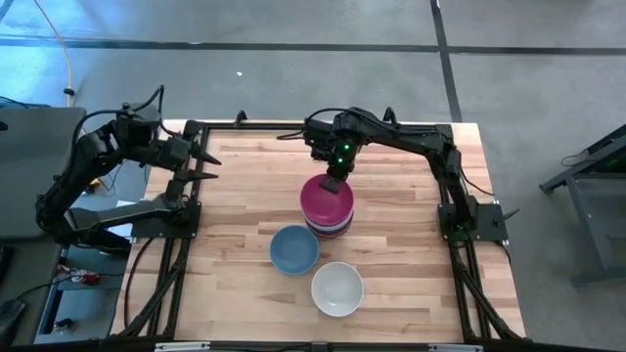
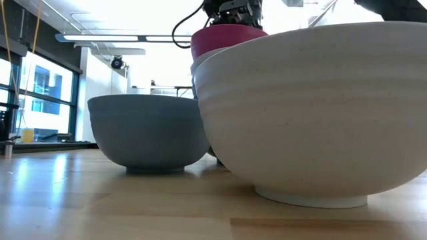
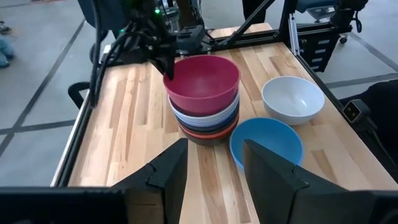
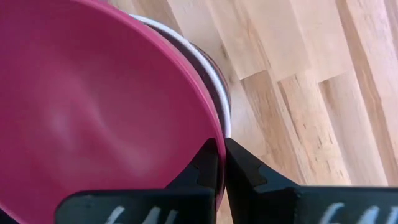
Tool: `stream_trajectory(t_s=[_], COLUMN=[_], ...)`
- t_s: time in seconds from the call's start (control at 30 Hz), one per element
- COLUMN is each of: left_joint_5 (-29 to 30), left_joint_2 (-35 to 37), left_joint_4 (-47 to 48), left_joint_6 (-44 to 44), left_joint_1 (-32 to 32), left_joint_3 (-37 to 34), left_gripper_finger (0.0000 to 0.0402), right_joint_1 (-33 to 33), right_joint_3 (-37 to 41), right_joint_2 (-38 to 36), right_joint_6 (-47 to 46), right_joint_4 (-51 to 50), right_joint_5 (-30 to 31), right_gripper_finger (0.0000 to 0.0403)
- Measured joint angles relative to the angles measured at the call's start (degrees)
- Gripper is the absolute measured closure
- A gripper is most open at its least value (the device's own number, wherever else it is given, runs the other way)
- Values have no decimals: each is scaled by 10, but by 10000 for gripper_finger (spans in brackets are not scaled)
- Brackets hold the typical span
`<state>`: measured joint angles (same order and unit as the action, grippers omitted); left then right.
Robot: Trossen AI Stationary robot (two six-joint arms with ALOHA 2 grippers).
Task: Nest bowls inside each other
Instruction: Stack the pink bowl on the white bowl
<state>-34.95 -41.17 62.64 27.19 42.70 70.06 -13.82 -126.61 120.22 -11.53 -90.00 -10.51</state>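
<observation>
A stack of nested bowls (image 1: 328, 223) stands mid-table, topped by a magenta bowl (image 1: 326, 198) (image 3: 202, 84) (image 2: 225, 38). Below it I see lavender, white and dark rims (image 3: 205, 121). My right gripper (image 1: 333, 182) (image 4: 219, 167) is at the magenta bowl's far rim, shut on it. A light blue bowl (image 1: 293, 249) (image 3: 266, 143) and a white bowl (image 1: 337, 288) (image 3: 292, 99) stand on their bases nearer the near edge. My left gripper (image 1: 207, 162) (image 3: 214, 171) is open above the table's left part, well away from the bowls. My right gripper pinches the magenta bowl's rim (image 4: 217, 138) on its far side, one finger (image 4: 206, 165) inside the bowl and the other (image 4: 242, 165) outside. The fingers come from above, pointing down. The bowl sits upright on top of the stack, its bottom inside the bowl below.
Black frame rails run along the table's left (image 1: 181, 235) and right (image 1: 460, 244) sides. Bare wood lies left of the stack (image 1: 245, 196) and right of it (image 1: 401, 225). The blue and white bowls stand close to the stack on its near side.
</observation>
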Motion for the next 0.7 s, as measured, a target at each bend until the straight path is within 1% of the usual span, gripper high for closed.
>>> stream_trajectory(t_s=[0.33,0.47,0.53,0.7], left_joint_5=[0,0,0,0], left_joint_2=[6,10,11,13], left_joint_4=[10,10,10,5], left_joint_6=[0,0,0,0], left_joint_1=[0,0,0,0], left_joint_3=[0,0,0,0], left_gripper_finger=[259,259,259,259], right_joint_1=[3,4,3,2], right_joint_3=[5,56,83,99], right_joint_2=[-1,-3,-7,-9], right_joint_6=[0,0,8,22], right_joint_4=[1,1,0,-1], right_joint_5=[-3,-8,-21,-24], right_gripper_finger=[403,403,403,403])
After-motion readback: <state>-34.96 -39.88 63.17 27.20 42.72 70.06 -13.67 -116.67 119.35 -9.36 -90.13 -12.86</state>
